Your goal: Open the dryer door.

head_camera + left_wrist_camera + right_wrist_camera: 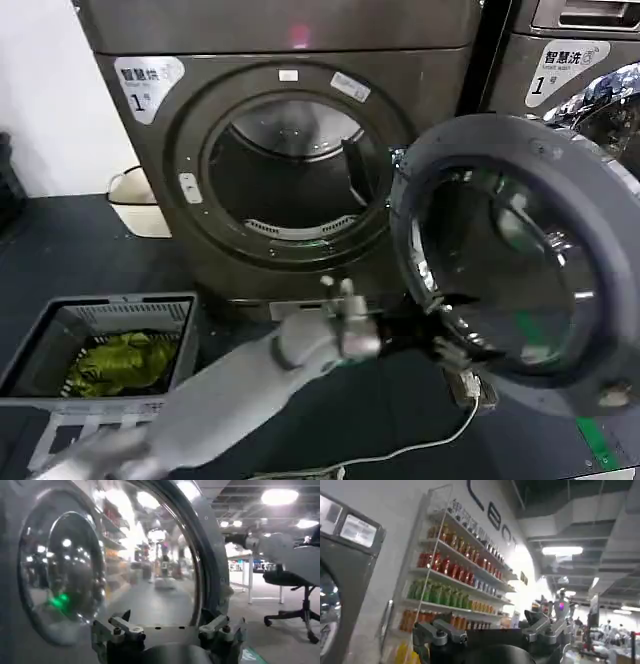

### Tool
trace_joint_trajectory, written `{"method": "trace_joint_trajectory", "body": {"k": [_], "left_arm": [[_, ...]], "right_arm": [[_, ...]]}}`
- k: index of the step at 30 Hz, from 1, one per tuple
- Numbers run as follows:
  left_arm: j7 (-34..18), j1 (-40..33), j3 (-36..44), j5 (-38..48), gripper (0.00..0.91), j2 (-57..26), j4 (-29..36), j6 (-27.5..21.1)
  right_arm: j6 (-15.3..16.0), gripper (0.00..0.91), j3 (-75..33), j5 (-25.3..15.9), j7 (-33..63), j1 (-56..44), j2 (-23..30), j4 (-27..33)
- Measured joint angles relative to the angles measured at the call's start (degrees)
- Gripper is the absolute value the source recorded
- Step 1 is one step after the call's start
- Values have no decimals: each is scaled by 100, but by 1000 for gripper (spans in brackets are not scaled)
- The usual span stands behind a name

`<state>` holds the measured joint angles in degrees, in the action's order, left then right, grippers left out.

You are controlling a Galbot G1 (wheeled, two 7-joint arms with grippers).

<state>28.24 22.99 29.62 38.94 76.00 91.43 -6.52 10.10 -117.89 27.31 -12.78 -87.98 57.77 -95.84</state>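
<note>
Dark floor point(90, 250) ran under two bronze-grey machines along the wall. Left gripper point(455, 350) sat at the lower edge of the dryer door point(520, 250), couldn't tell if it was clamped or loose. Door was swung wide to the right, drum opening point(290, 170) exposed. Grey basket point(100, 345) with green cloth point(120, 362) sat left. Right gripper point(490, 630) hung spread, holding nothing, near shelves of bottles point(455, 580).

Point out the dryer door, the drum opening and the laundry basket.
dryer door point(560, 150): head view, on its grey inner rim, upper part.
drum opening point(290, 170): head view, on the dark inside of the drum.
laundry basket point(120, 310): head view, on its far grey wall.
</note>
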Motion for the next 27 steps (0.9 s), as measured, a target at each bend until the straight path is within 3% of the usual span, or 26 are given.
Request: {"method": "trace_joint_trajectory", "body": {"k": [16, 24, 27], "left_arm": [[-248, -577, 130, -194, 907, 1313, -1400, 139], [-534, -650, 126, -946, 907, 1620, -1798, 823], [-673, -662, 144, -1108, 907, 1620, -1913, 846]], "right_arm": [[-124, 907, -406, -3, 65, -161, -22, 76], [-160, 907, -474, 14, 56, -211, -6, 56], [-168, 907, -478, 16, 44, -212, -6, 55]]}}
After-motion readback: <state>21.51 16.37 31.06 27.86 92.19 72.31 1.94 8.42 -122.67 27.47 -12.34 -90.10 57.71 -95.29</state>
